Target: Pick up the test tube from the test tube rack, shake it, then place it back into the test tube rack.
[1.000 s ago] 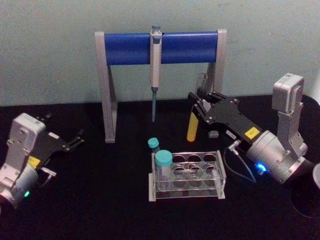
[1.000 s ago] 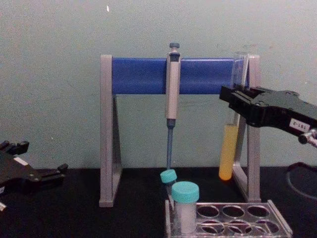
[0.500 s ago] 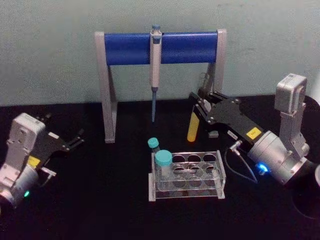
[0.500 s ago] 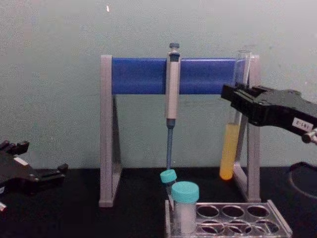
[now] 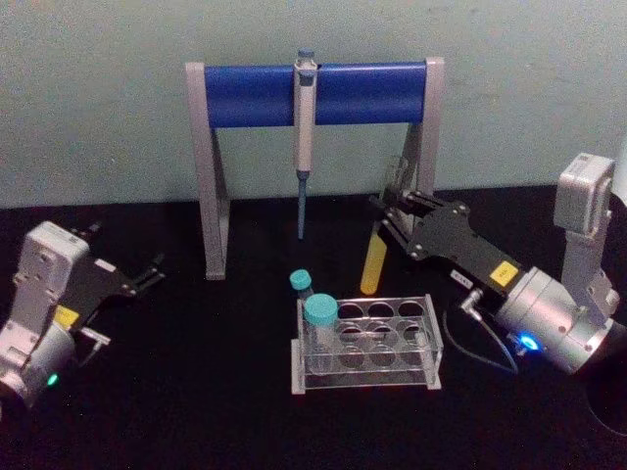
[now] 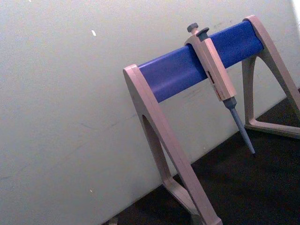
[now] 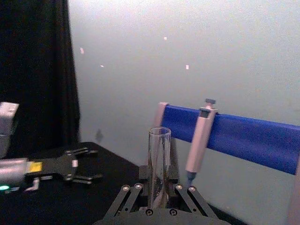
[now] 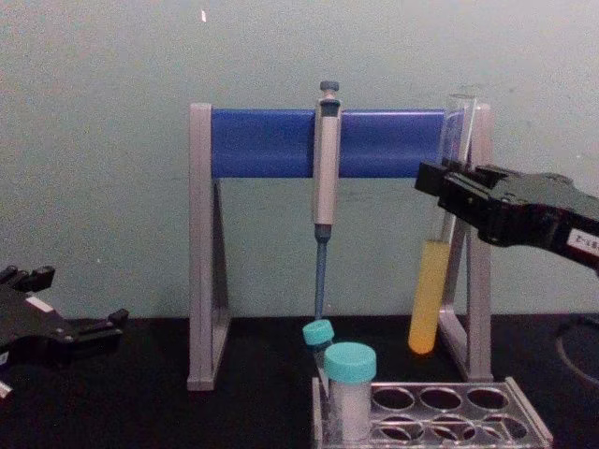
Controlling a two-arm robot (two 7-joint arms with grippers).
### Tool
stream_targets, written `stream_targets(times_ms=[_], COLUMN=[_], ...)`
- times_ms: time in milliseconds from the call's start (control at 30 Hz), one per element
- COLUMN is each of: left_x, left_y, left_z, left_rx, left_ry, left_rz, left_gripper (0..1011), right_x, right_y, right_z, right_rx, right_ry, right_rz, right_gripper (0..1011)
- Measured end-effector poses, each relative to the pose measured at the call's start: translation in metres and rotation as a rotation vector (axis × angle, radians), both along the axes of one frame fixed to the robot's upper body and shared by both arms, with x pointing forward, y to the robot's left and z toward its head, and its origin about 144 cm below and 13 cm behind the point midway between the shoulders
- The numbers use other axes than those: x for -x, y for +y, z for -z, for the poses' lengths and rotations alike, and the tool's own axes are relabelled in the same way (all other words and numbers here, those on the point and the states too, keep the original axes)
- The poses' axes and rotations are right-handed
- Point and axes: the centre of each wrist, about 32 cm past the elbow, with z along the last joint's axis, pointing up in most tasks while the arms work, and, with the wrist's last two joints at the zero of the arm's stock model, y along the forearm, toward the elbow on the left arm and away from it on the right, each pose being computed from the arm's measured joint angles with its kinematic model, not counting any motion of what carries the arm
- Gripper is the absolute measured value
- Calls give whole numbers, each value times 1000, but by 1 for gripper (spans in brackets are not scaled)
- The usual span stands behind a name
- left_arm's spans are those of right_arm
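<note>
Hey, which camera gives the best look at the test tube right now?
The chest view: it sees the test tube side on, nearly whole, from open rim to yellow liquid, clamped in the right gripper. The head view shows mainly its yellow lower end; the right wrist view shows its clear upper part.

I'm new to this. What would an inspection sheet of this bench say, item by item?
Surface: black table.
Job's things: test tube with yellow liquid held aloft, slightly tilted, behind the rack; rack stands mid-table.
Clutter: wide teal-capped tube, small teal-capped tube at the rack's left end; pipette hanging on the blue-barred stand.
Grippers: right gripper, jaws shut on the test tube; left gripper parked at left, jaws open.
Cables: grey cable by the right wrist.
Surroundings: pale green wall.
</note>
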Motion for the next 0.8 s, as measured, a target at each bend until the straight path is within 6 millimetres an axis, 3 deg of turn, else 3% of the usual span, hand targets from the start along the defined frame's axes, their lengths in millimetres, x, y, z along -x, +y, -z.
stream_targets(times_ms=[367,800], left_x=[0,0], left_y=[0,0], left_z=[0,0], left_rx=[0,0], left_ry=[0,0], left_rz=[0,0], left_gripper=[1001,1001], right_x=[11,14], right_y=[-11,-9], right_z=[4,11], right_rx=[10,21], right_ry=[36,55], right_rz=[-109,-152], right_gripper=[232,232])
